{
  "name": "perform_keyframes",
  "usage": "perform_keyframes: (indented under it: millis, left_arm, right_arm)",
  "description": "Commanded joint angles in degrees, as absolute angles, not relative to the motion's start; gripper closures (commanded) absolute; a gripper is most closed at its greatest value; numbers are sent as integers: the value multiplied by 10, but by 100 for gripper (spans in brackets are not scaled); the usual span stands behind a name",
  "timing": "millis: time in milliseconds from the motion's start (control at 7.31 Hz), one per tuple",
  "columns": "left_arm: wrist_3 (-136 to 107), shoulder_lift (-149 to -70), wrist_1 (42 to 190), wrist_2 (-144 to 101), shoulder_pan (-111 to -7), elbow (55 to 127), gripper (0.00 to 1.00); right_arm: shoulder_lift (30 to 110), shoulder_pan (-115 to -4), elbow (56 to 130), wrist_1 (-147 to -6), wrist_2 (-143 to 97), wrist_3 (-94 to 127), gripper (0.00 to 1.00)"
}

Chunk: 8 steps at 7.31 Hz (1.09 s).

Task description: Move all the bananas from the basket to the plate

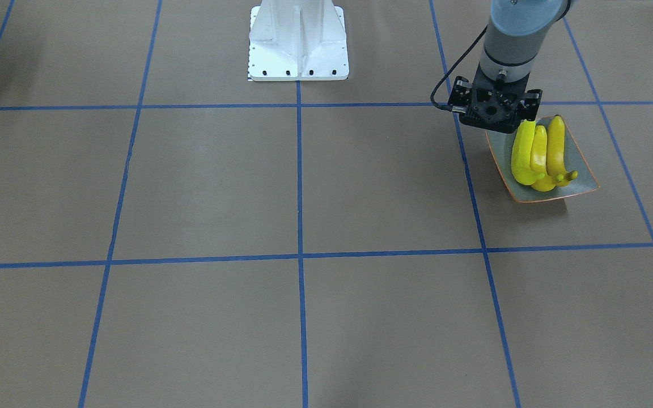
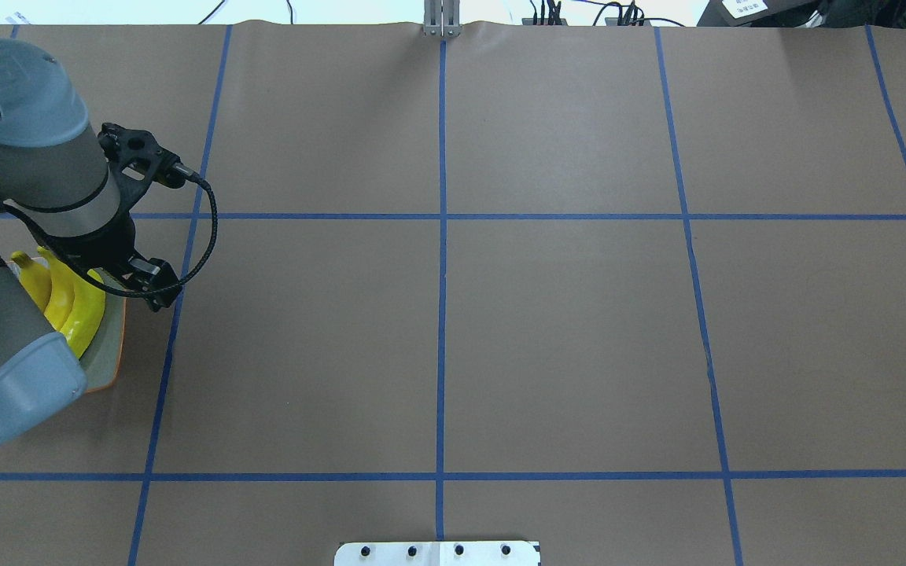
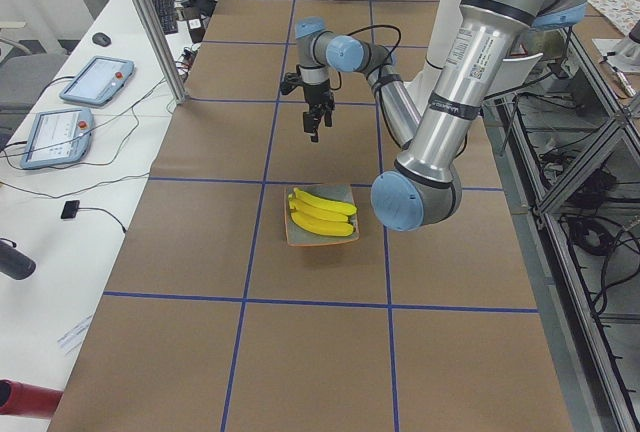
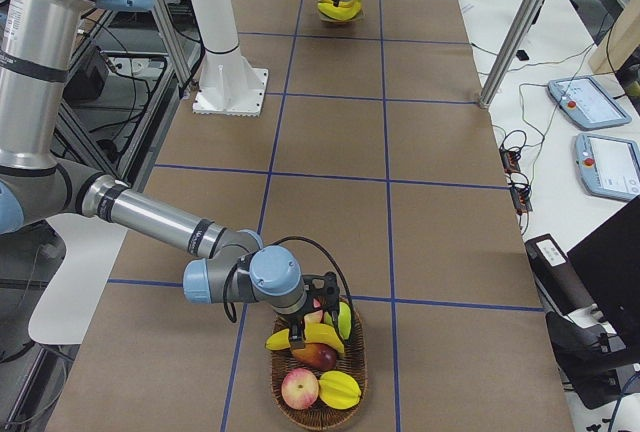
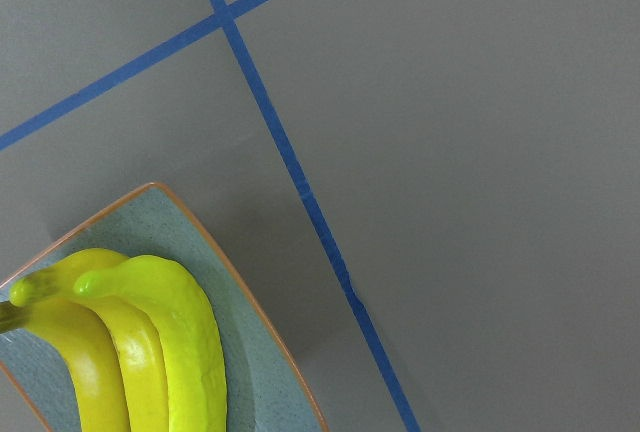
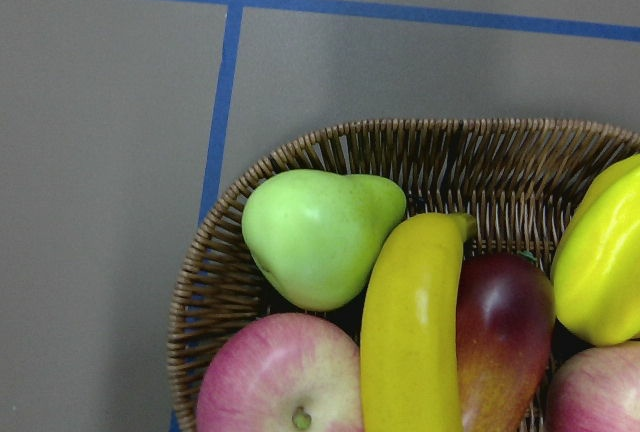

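Note:
Three yellow bananas (image 1: 536,156) lie side by side on the square grey-green plate (image 1: 582,173), which has an orange rim. My left gripper (image 1: 501,122) hangs just above the bananas' robot-side ends; its fingers are open. The left wrist view shows the same bananas (image 5: 150,352) on the plate (image 5: 255,347). At the table's other end a further banana (image 6: 412,332) lies in the wicker basket (image 6: 300,157). My right gripper (image 4: 315,310) hovers over that basket (image 4: 356,392), and it is open.
The basket also holds a green pear (image 6: 318,234), pink apples (image 6: 275,377), a dark red fruit (image 6: 508,327) and a yellow-green fruit (image 6: 600,272). The white robot base (image 1: 298,42) stands at mid-table. A metal post (image 3: 150,27) and tablets (image 3: 95,80) flank the side.

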State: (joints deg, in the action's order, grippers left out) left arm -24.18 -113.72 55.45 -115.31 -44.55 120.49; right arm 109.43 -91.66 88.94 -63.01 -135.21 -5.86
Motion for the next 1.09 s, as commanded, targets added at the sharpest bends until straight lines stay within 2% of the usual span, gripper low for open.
perform_keyframes:
  millis: [0, 547, 958]
  left_arm:
    - [-242, -1136, 555, -1153, -446, 1204, 0]
    - [-243, -1137, 561, -1153, -446, 1201, 0]
    - [-246, -1139, 561, -1153, -446, 1204, 0]
  right_arm:
    - [1100, -917, 862, -614, -1356, -100, 0]
    - [1096, -916, 837, -592, -1351, -101, 0]
    - [1096, -915, 823, -592, -1357, -105, 4]
